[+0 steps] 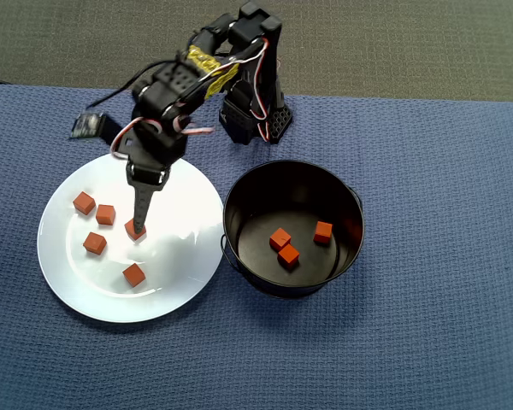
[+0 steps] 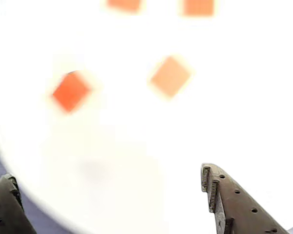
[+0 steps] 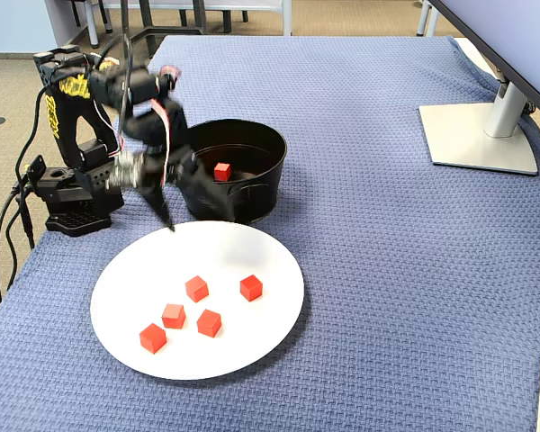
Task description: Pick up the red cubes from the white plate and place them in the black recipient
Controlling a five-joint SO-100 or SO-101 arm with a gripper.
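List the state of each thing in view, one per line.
Gripper: open, empty, above the plate.
Plate: flat on the cloth, five cubes on it.
Pot: upright, uncovered, three cubes inside.
Cubes: all loose, none gripped.

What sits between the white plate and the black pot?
Nothing. In the overhead view the white plate and the black pot meet edge to edge.

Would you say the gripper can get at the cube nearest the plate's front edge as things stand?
Probably yes: that red cube lies alone on the white plate, nothing beside it, and the open gripper hangs over the same plate.
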